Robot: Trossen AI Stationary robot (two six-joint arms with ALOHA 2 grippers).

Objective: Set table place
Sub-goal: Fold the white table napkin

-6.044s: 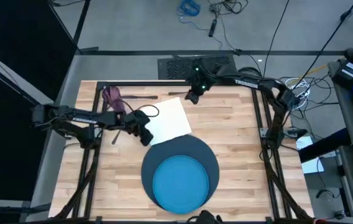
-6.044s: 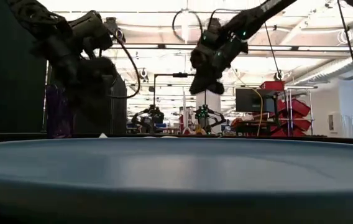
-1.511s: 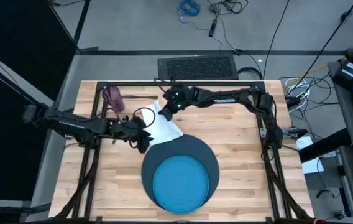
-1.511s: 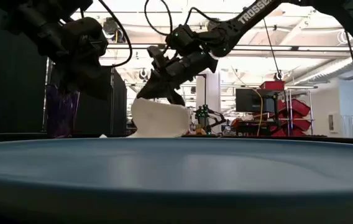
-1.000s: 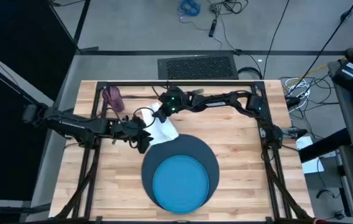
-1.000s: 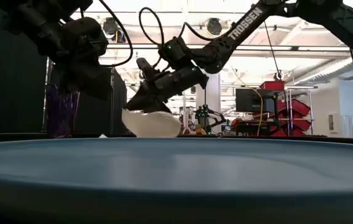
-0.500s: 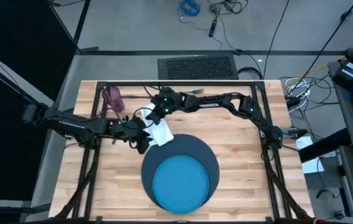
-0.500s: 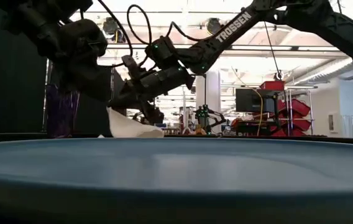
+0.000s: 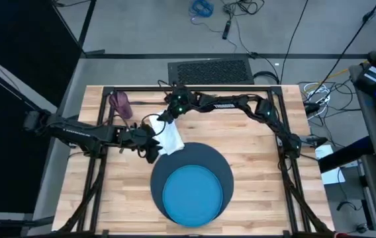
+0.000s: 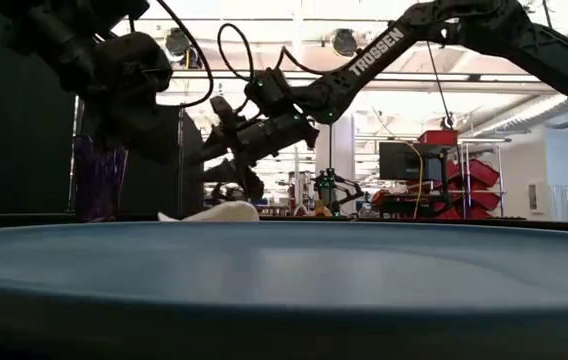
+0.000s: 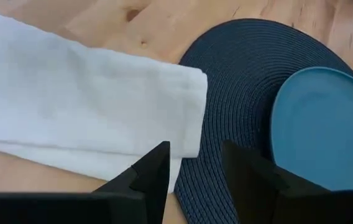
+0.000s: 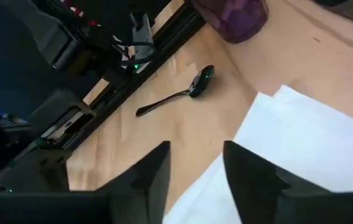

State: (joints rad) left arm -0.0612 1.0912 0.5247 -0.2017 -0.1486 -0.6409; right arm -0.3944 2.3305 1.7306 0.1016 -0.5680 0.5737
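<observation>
The white napkin (image 9: 171, 137) lies folded flat on the table (image 9: 254, 139), with its near end over the rim of the dark blue mat (image 9: 222, 165). The bright blue plate (image 9: 192, 192) sits on the mat. My right gripper (image 12: 195, 165) is open a little above the napkin's (image 12: 301, 143) far part, and the low view shows it clear of the cloth (image 10: 214, 212). My left gripper (image 11: 194, 165) is open and hovers over the napkin's (image 11: 83, 106) near end beside the mat (image 11: 238, 81). The purple cup (image 9: 118, 102) stands far left. A spoon (image 12: 179, 93) lies near it.
The black frame rails (image 9: 102, 112) run along the table's left and far edges close to the cup and spoon. Bare wood lies to the right of the mat (image 9: 267, 172). In the low view the plate's rim (image 10: 284, 290) fills the foreground.
My right gripper has carried the napkin's raised part toward the table's left and down. The cloth has folded over and dropped flat. The gripper has let go and now stands slightly above it. My left gripper has kept still.
</observation>
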